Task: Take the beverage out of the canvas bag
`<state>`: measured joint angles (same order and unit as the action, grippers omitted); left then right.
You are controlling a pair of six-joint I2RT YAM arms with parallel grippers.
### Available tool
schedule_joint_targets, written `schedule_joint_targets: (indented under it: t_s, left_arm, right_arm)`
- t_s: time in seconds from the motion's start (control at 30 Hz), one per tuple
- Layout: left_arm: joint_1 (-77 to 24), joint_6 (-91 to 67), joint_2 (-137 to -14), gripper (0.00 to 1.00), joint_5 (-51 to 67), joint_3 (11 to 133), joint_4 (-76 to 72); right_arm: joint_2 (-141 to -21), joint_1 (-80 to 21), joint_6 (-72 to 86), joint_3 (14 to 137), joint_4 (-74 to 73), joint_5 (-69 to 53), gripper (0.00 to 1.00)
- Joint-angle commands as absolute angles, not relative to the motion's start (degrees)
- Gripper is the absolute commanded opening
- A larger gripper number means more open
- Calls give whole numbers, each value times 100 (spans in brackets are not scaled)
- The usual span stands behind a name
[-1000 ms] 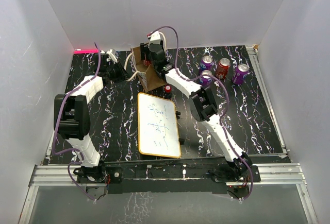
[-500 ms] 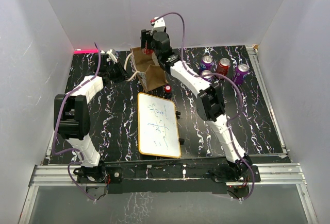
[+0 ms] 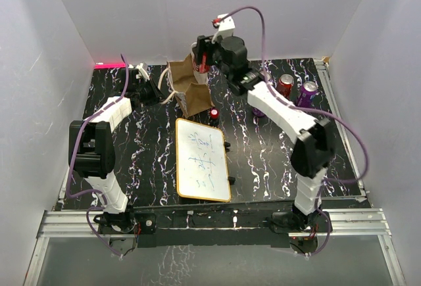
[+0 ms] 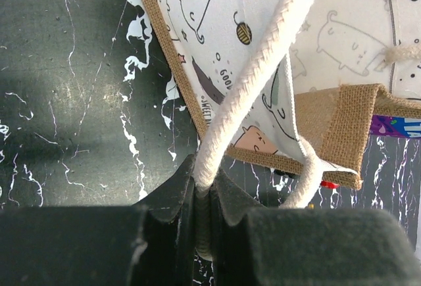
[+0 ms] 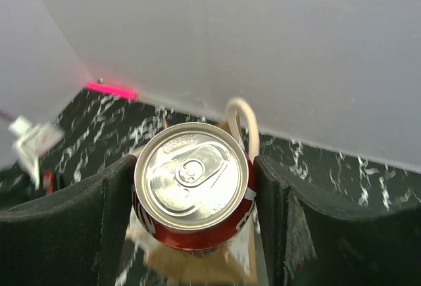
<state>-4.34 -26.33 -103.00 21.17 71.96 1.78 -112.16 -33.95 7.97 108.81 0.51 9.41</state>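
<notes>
The canvas bag (image 3: 187, 93) stands open at the back of the table, tan cloth with cream rope handles. My left gripper (image 3: 148, 91) is to the bag's left and shut on one handle (image 4: 253, 75); the rope runs between its fingers (image 4: 172, 194). The bag's printed lining (image 4: 217, 43) and burlap edge (image 4: 345, 125) fill the left wrist view. My right gripper (image 3: 205, 57) hangs above the bag's back edge, shut on a red beverage can (image 5: 192, 184). The can is upright, silver top towards the wrist camera, and pressed on both sides by the pads (image 5: 113, 197). Beneath it the bag (image 5: 197, 266) is blurred.
A red can (image 3: 285, 84) and a purple can (image 3: 307, 93) stand at the back right, with another purple one (image 3: 258, 109) partly under my right arm. A whiteboard (image 3: 200, 160) lies at centre front. A small red-topped object (image 3: 214, 113) sits by the bag. White walls close in.
My right arm has risen out of the bag with the red can and swung up and to the right. The left gripper has kept still on the handle.
</notes>
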Motion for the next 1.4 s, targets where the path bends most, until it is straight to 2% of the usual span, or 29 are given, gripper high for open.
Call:
schedule_joint_targets:
  t_s: [0.0,0.2,0.37,0.5,0.8,0.9,1.1,1.37]
  left_arm:
    - [-428,-2522,-10179,0,2078,7293,272]
    - [-422,-2532,-10190,0,2091,7292,265]
    - [-422,-2531,-10261,0,2114,7306,270]
    - [-422,-2522,-10354,0,2109,7328,298]
    - [-424,-2461,-10387,0,2026,7349,356]
    - [-422,-2477,-10387,0,2076,7378,356]
    - [-422,-2543,-10302,0,2158,7340,287]
    - [-422,-2584,-10228,0,2207,7305,238]
  right_arm:
    - [-9581,-3365,616,9375,764,835,8]
    - [-7728,-3175,429,6776,242,1648,8]
    - [-6531,-2570,759,5298,-356,2158,8]
    - [-5965,-1969,1073,4408,-325,2019,8]
    - [-6734,-648,1624,4217,649,1286,8]
    - [-7103,-563,1696,4322,1168,1388,8]
    - [-7848,-554,897,3982,3396,1447,8]
    - [-8666,-399,390,4354,3819,1513,8]
